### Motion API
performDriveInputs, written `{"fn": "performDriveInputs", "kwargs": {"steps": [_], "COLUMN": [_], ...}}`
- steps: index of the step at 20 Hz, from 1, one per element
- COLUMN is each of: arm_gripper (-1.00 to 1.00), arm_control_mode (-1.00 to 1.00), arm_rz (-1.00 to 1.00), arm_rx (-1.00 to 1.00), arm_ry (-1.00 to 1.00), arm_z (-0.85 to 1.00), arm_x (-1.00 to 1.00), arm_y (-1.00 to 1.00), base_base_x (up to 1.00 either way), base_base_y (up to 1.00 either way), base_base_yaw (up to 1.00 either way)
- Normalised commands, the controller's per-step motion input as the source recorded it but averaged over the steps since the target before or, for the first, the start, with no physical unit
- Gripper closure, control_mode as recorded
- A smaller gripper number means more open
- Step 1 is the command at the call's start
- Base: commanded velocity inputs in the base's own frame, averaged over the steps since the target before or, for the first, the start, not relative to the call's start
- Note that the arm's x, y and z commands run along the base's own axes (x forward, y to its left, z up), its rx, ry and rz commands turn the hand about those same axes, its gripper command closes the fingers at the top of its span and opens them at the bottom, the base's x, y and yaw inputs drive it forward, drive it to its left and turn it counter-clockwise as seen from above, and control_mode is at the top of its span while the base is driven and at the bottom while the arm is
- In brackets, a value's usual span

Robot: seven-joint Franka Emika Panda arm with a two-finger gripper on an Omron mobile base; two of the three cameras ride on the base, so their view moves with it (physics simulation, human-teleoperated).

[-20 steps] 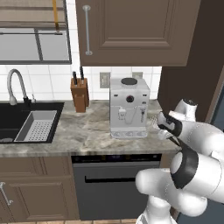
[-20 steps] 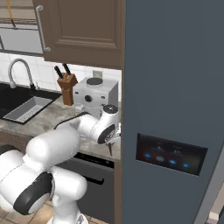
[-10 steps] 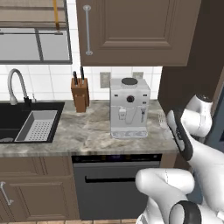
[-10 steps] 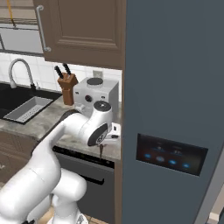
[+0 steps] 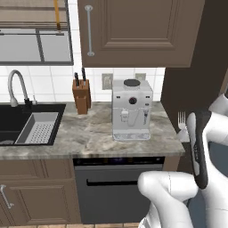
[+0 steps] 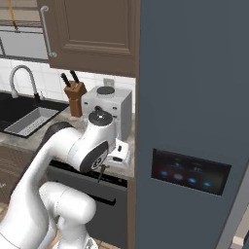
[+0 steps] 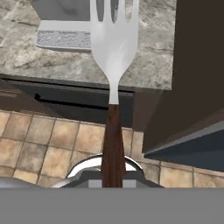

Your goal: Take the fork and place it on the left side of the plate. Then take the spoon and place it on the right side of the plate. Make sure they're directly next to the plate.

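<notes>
Fork (image 7: 113, 65): you have it clamped in the claw (image 7: 113, 175) by the dark brown handle, silver tined head pointing away from the hand. In the hand view the tines reach up over the worktop (image 7: 65, 57) edge, in front of the base of the coffee machine (image 7: 65, 26). Below the worktop edge you see the dark dishwasher front (image 7: 65, 103) and the tan floor tiles (image 7: 39, 140).

Left base view: the fork's tines (image 5: 181, 119) stand upright just off the right end of the worktop (image 5: 89, 138), beside the dark-banded wrist. The fork is held in the air, not resting on anything.

Right base view: the claw (image 6: 103, 170) hangs under the wrist, in front of the worktop edge, with the dark handle poking down.

Around it: coffee machine (image 5: 132, 109) at the right part of the worktop, knife block (image 5: 81, 94) against the tiled wall, black sink (image 5: 26, 127) with a grey drain basket (image 5: 39, 130) and faucet (image 5: 15, 84) at left. A tall grey fridge (image 6: 194, 121) stands just right of the worktop.
</notes>
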Motion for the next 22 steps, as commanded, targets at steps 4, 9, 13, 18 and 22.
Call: {"fn": "performDriveInputs", "kwargs": {"steps": [4,9,13,18,22], "arm_gripper": [1.0,1.0,1.0,1.0,1.0], "arm_control_mode": [-1.0,-1.0,-1.0,-1.0,-1.0], "arm_rz": [-0.19,-0.19,-0.17,-0.05,0.0], "arm_rx": [0.05,0.03,0.0,-0.05,-0.02], "arm_ry": [0.0,0.0,0.0,0.02,0.02], "arm_z": [0.59,0.47,0.14,-0.04,-0.02], "arm_x": [-0.8,-0.76,-0.56,-0.15,0.0], "arm_y": [-0.05,0.0,0.06,0.25,0.03], "base_base_x": [0.0,0.0,0.0,0.0,0.0], "base_base_y": [0.0,0.0,0.0,0.0,0.0], "base_base_yaw": [0.0,0.0,0.0,0.0,0.0]}}
